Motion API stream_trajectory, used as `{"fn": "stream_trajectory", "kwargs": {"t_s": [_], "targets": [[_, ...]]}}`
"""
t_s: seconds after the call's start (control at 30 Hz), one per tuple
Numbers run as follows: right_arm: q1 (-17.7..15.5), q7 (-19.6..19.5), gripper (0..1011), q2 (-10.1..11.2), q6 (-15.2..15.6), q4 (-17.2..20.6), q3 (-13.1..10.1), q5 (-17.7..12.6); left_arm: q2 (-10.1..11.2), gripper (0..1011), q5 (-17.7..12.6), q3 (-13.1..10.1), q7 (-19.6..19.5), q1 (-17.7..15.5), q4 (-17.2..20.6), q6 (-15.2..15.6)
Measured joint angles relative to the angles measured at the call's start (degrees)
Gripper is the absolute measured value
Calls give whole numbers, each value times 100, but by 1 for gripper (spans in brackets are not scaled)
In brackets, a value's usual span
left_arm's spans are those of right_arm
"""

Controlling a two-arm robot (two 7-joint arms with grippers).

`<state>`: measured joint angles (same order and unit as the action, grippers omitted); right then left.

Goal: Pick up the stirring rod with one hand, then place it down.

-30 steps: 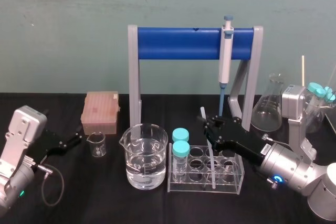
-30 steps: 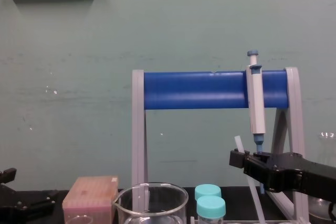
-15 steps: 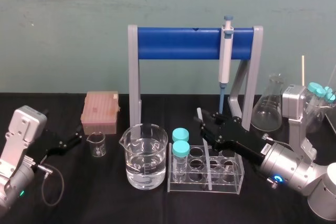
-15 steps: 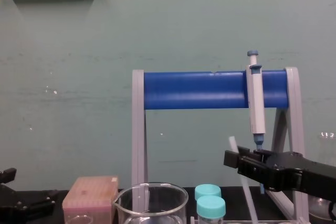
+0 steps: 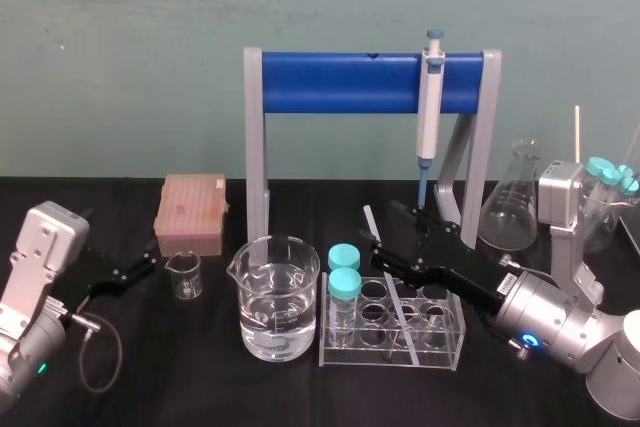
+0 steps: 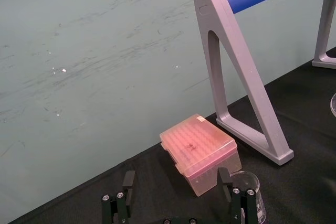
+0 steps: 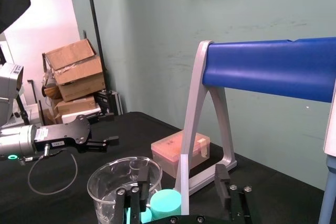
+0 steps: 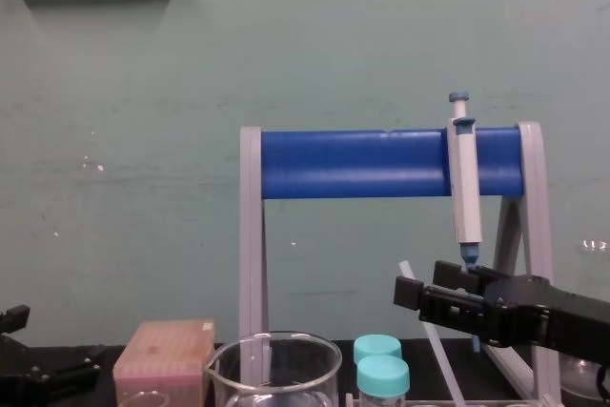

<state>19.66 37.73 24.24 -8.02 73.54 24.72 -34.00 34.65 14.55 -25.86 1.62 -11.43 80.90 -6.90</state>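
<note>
**Head view, with wrist-view detail.** The right gripper (image 5: 383, 230) reaches in from 4 o'clock over the clear test-tube rack (image 5: 440, 345). Its fingers are spread apart. The stirring rod (image 7: 184, 182) passes between them, and the right wrist view shows a gap on either side of it. The rod's lower end stands in the rack, and its upper end leans toward 11 o'clock, clear above the fingers.

Two teal-capped tubes (image 5: 343, 272) occupy the rack's 9 o'clock end, just beside the large beaker (image 5: 275, 297) of water. At 12 o'clock of the rack stands the blue-barred pipette stand (image 5: 340, 83), with a pipette (image 5: 431, 97) hung on it.

The left gripper (image 5: 140, 269) is parked low over the black table (image 5: 200, 387), at 9 o'clock of a small beaker (image 5: 183, 275). Its fingers are apart and empty. A pink tip box (image 5: 190, 212) lies at 12 o'clock of that beaker.
</note>
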Motion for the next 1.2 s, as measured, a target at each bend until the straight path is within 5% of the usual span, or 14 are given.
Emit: {"fn": "stream_trajectory", "kwargs": {"t_s": [0.3,0.6,0.8,0.93,1.2], "targets": [[-30,-116,997,124,137,164,-9,119,0,1000,0,0,0,0,0,0],[-493,-442,1000,549,468,813,-249,107,0,1000,0,0,0,0,0,0],[-817,-1564,1000,568,569,1032,-655,441,0,1000,0,0,0,0,0,0],[-883,-2480,1000,429,650,1025,-795,977,0,1000,0,0,0,0,0,0],[-812,-3159,1000,276,1053,839,-748,1603,0,1000,0,0,0,0,0,0]]}}
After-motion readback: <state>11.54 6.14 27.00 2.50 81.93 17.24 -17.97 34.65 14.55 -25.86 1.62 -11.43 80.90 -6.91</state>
